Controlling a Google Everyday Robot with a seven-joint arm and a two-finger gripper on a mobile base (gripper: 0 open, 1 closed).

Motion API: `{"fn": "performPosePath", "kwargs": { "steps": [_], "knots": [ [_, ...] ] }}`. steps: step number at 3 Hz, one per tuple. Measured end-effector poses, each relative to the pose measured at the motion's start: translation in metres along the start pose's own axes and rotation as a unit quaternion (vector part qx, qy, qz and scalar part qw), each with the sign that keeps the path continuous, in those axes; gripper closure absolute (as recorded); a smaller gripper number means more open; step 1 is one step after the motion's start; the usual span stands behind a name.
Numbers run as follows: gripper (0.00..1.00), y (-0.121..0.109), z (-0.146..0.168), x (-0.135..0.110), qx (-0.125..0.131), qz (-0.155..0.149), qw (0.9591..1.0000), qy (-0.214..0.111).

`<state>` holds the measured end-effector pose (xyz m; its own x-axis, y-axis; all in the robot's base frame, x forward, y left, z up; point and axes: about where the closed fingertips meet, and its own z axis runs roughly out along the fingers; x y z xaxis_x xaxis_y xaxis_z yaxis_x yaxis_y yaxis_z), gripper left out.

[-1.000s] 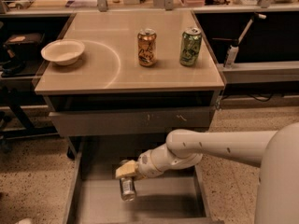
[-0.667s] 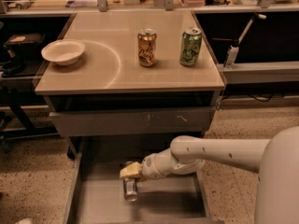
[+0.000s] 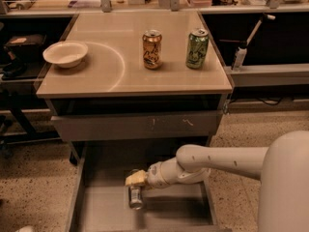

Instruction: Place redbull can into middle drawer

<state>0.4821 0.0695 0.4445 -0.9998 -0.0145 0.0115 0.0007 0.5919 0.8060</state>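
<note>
Compared w/ a sec ago, the robot's white arm (image 3: 222, 161) sits lower and a bit further to picture-right. The claw (image 3: 136, 181) w/ its yellowish pads (image 3: 134, 178) has sunk deeper into the pulled-out, wide grey-beige middle drawer (image 3: 169, 212). The slim silver-grey metal redbull can (image 3: 135, 197) has travelled w/ it, same spot under the claw tip. Nothing else has shifted.

Progress, as I judge it: most of the job is done. The drawer is open and the can is already inside its outline, over the plain flat floor, nearer the picture-left side wall than the right. What's left: set it down fully, let go, pull the arm out clear. Can't tell whether the can's base is on the floor yet or just above it; the view is from above & shadow hides the contact.

Claw: by the look of it, clamped on the redbull can at its upper end. The can runs straight on from the tip toward the bottom of the picture, no gap seen btwn pad and can. Jaws are only as far apart as the narrow can allows. The claw touches nothing else: not the drawer walls, not the floor.

Up on the beige tabletop (image 3: 130, 74), untouched: an orange-gold patterned can (image 3: 152, 49), a green can (image 3: 197, 48) near it to picture-right, and a cream round bowl (image 3: 65, 53) at the left. The grey drawer front w/ white scratches (image 3: 135, 125), above the open drawer, is shut.
</note>
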Motion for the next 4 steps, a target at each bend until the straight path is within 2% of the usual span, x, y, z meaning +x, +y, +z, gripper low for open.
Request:
{"fn": "performPosePath", "kwargs": {
  "steps": [2,3,4],
  "knots": [
    [1.00,-0.033,0.028,0.005,-0.012,0.027,0.9988,-0.038],
    [1.00,-0.045,0.037,-0.002,0.000,0.030,0.9984,-0.047],
    [1.00,-0.051,0.045,-0.006,0.028,0.026,0.9983,-0.044]
  ]
}}
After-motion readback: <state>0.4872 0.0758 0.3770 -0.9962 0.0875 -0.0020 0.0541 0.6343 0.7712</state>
